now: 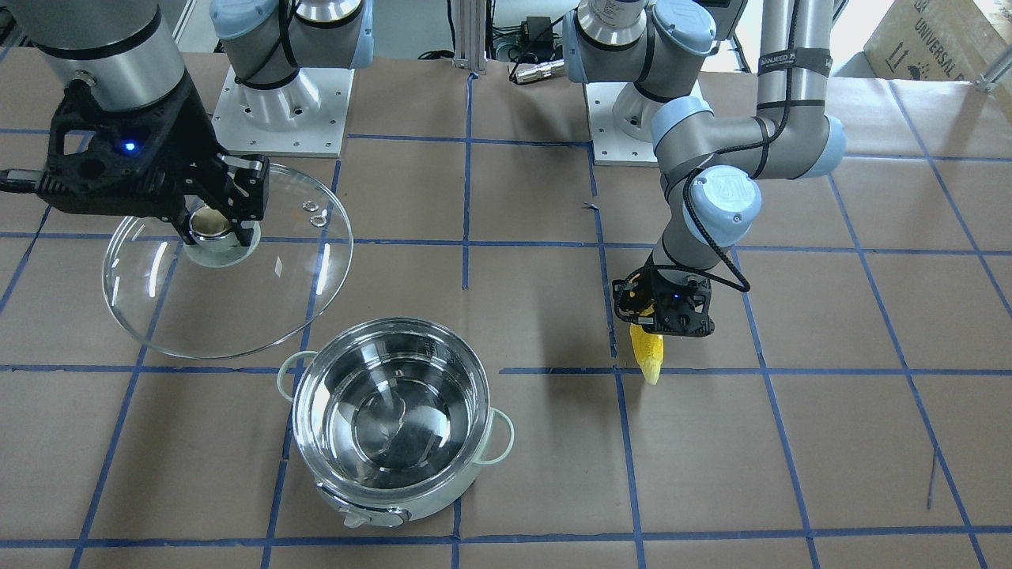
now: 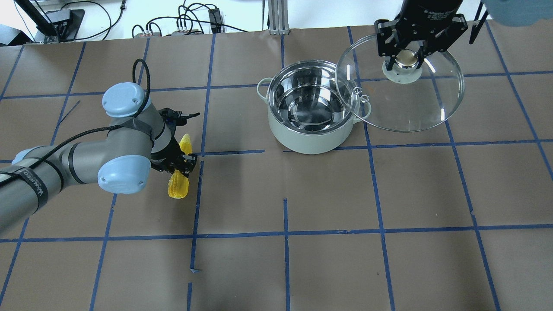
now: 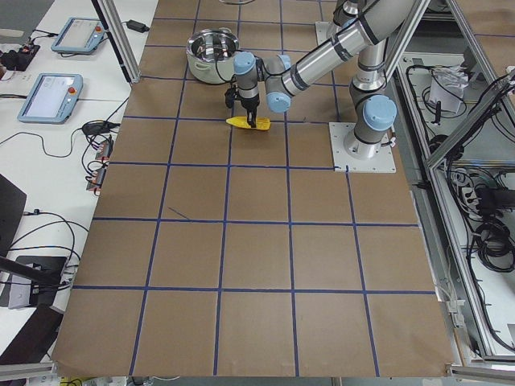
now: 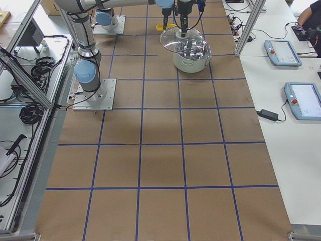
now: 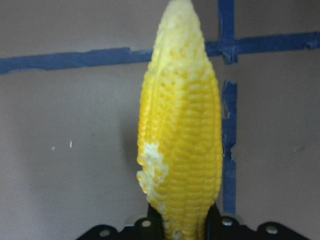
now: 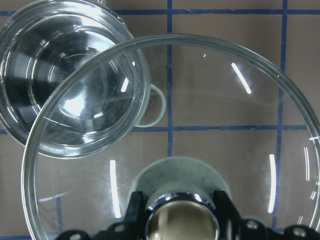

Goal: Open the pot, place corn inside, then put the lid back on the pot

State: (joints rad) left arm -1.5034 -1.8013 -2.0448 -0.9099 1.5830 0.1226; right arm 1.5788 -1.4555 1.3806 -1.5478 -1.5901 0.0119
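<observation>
The pot (image 2: 302, 138) stands open and empty on the table, pale outside, steel inside; it also shows in the front view (image 1: 393, 411). My right gripper (image 2: 406, 60) is shut on the beige knob of the clear glass lid (image 2: 402, 106) and holds it tilted in the air beside the pot. The right wrist view shows the lid (image 6: 210, 115) over the pot's handle side (image 6: 60, 85). My left gripper (image 2: 183, 160) is shut on the yellow corn (image 2: 178, 185), well left of the pot, low over the table. The corn's tip points away in the left wrist view (image 5: 182, 135).
The table is brown paper with a blue tape grid (image 2: 285, 235). The two arm bases (image 1: 277, 95) stand at its back edge. Cables and boxes (image 2: 194, 21) lie beyond the far edge. Tablets (image 4: 283, 50) lie on side tables.
</observation>
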